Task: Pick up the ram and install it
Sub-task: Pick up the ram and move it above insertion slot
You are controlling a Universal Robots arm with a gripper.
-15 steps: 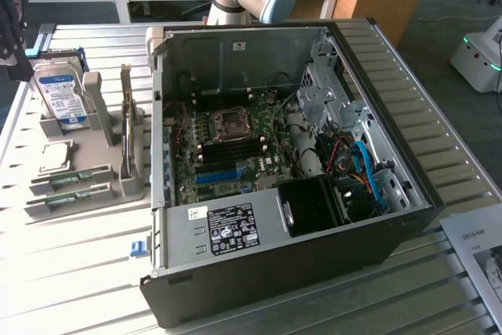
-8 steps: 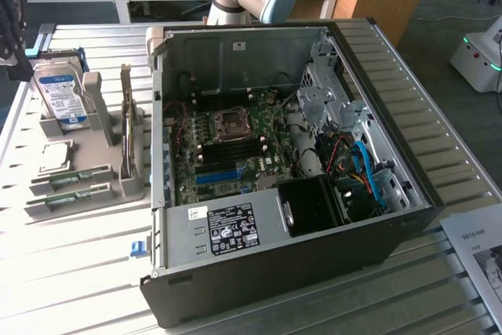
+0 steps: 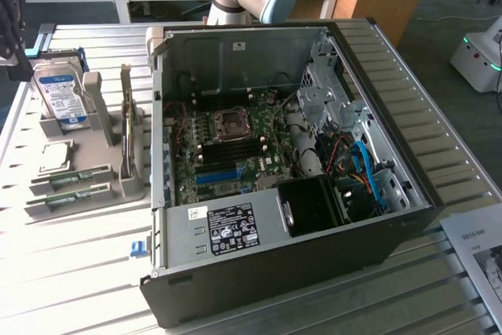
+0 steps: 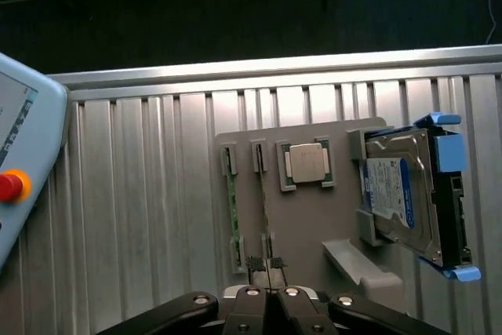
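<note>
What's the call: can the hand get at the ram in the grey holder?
Probably yes: the hand lines up with the ram, and nothing lies between them. The hand is shut, though, so it can't straddle the stick yet.

Ribbed metal table (image 3: 70, 280) carries a grey fixture plate (image 4: 310, 217) at the exterior view's left, an open PC case (image 3: 314, 249) centrally, a printed sheet (image 3: 480, 253) right.

Green ram (image 4: 264, 202), blue-labelled silver hard drive (image 4: 396, 194), grey ribbed table (image 4: 141, 194)
</note>
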